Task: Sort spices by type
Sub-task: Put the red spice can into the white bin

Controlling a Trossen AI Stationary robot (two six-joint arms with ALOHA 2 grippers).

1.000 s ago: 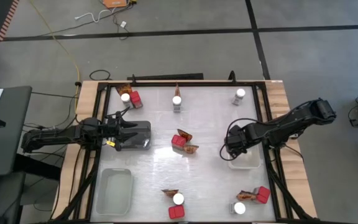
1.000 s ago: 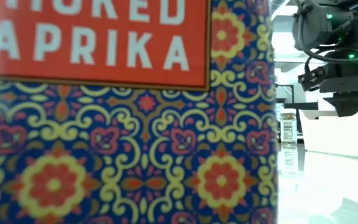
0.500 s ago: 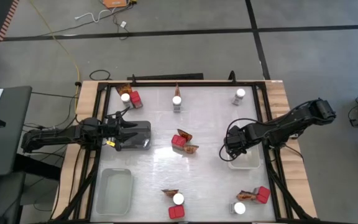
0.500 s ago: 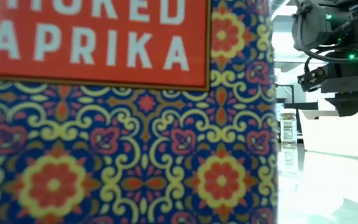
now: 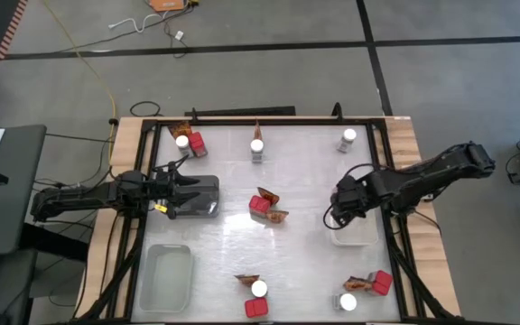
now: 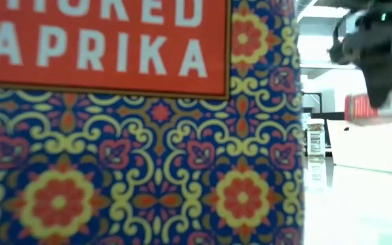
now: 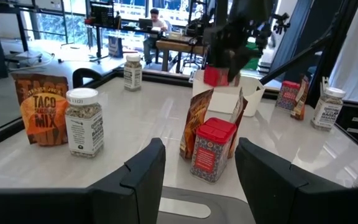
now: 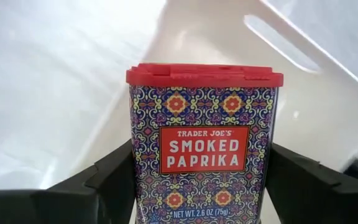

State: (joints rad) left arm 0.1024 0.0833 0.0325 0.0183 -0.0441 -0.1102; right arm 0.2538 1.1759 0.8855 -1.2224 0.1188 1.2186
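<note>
Apparently, glossy white tabletop [image 5: 305,181], office beyond.

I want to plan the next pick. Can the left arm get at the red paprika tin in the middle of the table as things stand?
Probably yes. The left gripper hangs over the grey tray, jaws apart and holding nothing, and the red tin stands straight ahead with bare table before it; a packet leans behind it.
</note>
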